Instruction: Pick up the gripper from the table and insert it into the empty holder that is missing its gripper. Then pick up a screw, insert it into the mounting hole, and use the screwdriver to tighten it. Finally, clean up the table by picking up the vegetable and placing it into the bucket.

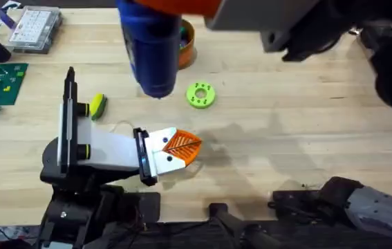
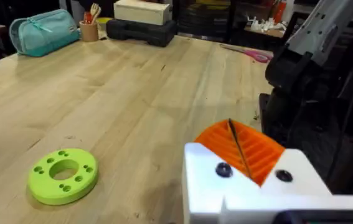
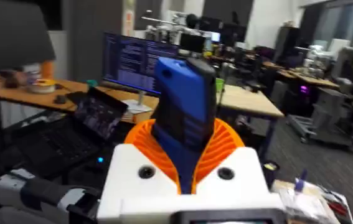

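First, from above, the blue screwdriver [image 1: 153, 48] hangs big and high at the top middle of the frame, and its long side runs up and down the frame. The right arm holds it up there, so that arm is busy. The little yellow-green vegetable [image 1: 97, 105] lies on the table [image 1: 306, 124] at the left middle, just beside the left arm. Its long side runs nearly up and down the frame, leaning a bit. The orange bucket [image 1: 187, 40] sits at the top middle, half hidden behind the screwdriver. It is up and to the right of the vegetable, and well apart from it. A flat green ring [image 1: 200, 95] lies below the bucket and a bit to its right. The left gripper [image 1: 182, 146] points right, away from the vegetable, in the lower middle. Next, from the left wrist, that gripper's orange pads [image 2: 257, 152] look pressed together with nothing between them, and the green ring [image 2: 64, 176] lies at the lower left. Last, from the right wrist, the right gripper [image 3: 185, 149] pinches the screwdriver [image 3: 185, 99] between its orange pads. I think the left arm is the one to fetch the vegetable, because it is nearer and free. It would have to turn back toward the left first.
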`<state>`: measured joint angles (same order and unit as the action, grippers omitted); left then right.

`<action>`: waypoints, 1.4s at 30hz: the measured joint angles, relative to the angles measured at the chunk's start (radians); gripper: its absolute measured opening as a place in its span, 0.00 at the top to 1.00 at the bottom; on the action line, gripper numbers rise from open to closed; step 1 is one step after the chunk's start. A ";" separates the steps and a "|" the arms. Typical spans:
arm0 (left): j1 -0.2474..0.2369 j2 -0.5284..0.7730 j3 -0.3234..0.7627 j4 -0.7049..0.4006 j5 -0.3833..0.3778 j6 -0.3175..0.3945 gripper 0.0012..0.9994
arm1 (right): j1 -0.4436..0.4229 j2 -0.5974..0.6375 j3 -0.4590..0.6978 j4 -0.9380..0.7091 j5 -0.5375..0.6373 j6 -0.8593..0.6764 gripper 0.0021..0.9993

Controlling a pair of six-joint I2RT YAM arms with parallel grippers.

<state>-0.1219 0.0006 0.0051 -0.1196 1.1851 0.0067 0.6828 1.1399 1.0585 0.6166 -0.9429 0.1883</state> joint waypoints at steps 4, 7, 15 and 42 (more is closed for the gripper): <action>0.000 0.000 0.000 0.000 0.000 0.000 0.98 | -0.001 0.049 0.044 0.003 -0.074 0.022 0.93; 0.000 0.000 0.000 0.000 0.000 0.000 0.98 | -0.001 0.090 0.057 0.003 -0.116 0.030 0.93; 0.000 0.000 0.000 0.000 0.000 0.000 0.98 | -0.001 0.119 0.057 -0.004 -0.159 0.040 0.93; 0.000 0.000 0.000 0.000 0.000 0.000 0.98 | -0.001 0.118 0.060 -0.187 -0.171 -0.062 0.93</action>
<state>-0.1219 0.0006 0.0051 -0.1196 1.1851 0.0067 0.6823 1.2579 1.1183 0.4297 -1.1134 0.1261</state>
